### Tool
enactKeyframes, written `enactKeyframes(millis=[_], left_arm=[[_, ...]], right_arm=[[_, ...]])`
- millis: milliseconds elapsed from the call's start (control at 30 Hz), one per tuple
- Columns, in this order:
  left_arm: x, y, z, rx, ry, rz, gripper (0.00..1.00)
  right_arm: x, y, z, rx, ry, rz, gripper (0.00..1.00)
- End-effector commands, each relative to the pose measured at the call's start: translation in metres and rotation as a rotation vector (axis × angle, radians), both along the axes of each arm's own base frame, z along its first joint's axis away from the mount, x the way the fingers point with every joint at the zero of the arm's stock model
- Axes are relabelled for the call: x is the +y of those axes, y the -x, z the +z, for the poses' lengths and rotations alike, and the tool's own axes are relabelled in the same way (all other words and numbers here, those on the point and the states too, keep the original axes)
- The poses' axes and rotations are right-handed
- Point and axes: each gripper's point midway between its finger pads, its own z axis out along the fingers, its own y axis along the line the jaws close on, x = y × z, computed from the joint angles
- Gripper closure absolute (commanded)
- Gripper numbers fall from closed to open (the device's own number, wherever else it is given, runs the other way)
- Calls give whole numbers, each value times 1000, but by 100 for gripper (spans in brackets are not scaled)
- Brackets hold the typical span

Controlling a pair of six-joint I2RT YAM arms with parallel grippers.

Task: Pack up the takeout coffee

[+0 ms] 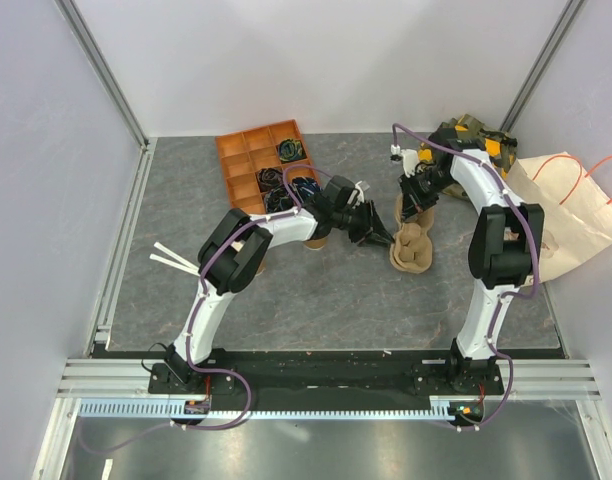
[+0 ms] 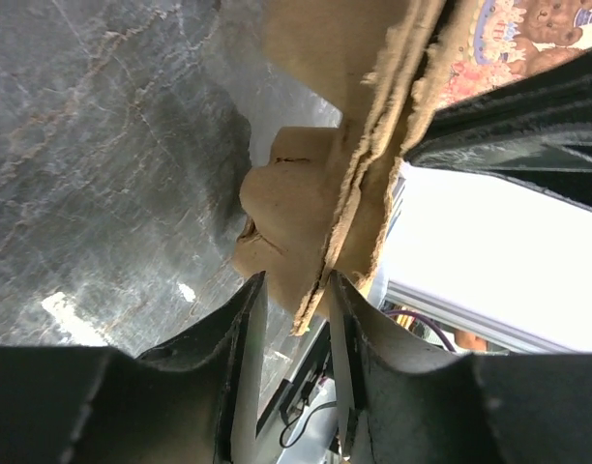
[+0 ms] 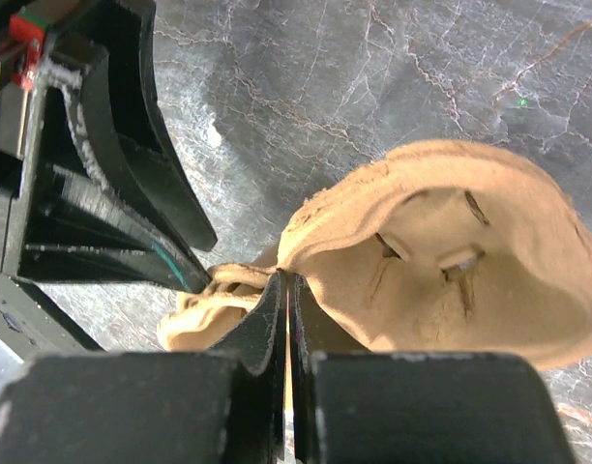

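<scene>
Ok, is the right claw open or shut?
Shut. The right claw has both fingers squeezed together, pinching the thin edge of the brown cup tray, with no gap showing between them.

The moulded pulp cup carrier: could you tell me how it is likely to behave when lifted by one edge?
Probably light: the right fingers pinch only a thin rim of the carrier. Likely stiff but bendable, and its ragged fibrous edge looks tearable. The matte surface should not slip.

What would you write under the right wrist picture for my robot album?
The right gripper pinches the rim of the brown pulp cup carrier, grey marbled table behind it.
</scene>
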Motion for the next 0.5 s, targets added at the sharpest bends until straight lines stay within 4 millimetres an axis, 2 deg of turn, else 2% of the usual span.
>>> enactKeyframes(millis=[0, 133, 367, 467], left_arm=[[8, -17, 31, -100, 14, 0, 61], [11, -26, 39, -129, 29, 6, 61], [-1, -35, 57, -192, 119, -4, 67], [-2, -38, 53, -194, 110, 0, 67]], right_arm=[[1, -2, 21, -87, -18, 15, 100], [4, 1, 20, -76, -34, 15, 100], [8, 6, 18, -53, -67, 20, 100], [9, 7, 18, -51, -71, 20, 100]])
